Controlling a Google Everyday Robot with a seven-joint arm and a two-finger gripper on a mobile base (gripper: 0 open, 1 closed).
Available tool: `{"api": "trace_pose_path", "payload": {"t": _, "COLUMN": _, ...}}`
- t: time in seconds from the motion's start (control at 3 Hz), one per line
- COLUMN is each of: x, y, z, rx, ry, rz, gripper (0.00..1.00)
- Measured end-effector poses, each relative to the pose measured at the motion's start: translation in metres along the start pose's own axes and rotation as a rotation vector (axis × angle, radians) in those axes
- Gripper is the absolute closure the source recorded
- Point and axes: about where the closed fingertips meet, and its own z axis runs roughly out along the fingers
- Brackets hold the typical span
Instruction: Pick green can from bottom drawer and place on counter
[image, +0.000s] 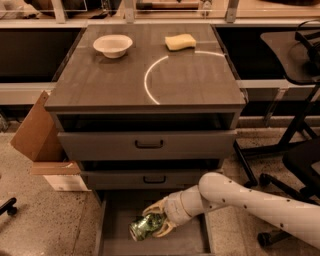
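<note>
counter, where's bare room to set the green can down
The counter is bare across its front half, on both sides of the white arc, up to the front edge. The back is crowded: white bowl left, yellow sponge right. The gripper is in the bottom drawer, shut on the green can.

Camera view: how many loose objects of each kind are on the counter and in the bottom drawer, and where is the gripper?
white bowl: 1, on the counter
yellow sponge: 1, on the counter
green can: 1, in the bottom drawer, with the gripper closed around it
Total: 3
</note>
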Motion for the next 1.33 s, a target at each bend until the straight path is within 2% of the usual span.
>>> {"api": "trace_pose_path", "payload": {"t": 0.67, "x": -0.009, "y": -0.009, "z": -0.020, "rx": -0.008, "ry": 0.003, "rz": -0.015, "gripper": 1.00}}
{"api": "trace_pose_path", "payload": {"t": 1.0, "x": -0.039, "y": -0.020, "z": -0.066, "rx": -0.006, "ry": 0.016, "rz": -0.047, "gripper": 1.00}}
{"api": "trace_pose_path", "payload": {"t": 1.33, "x": -0.069, "y": -0.032, "z": -0.120, "rx": 0.008, "ry": 0.058, "rz": -0.079, "gripper": 1.00}}
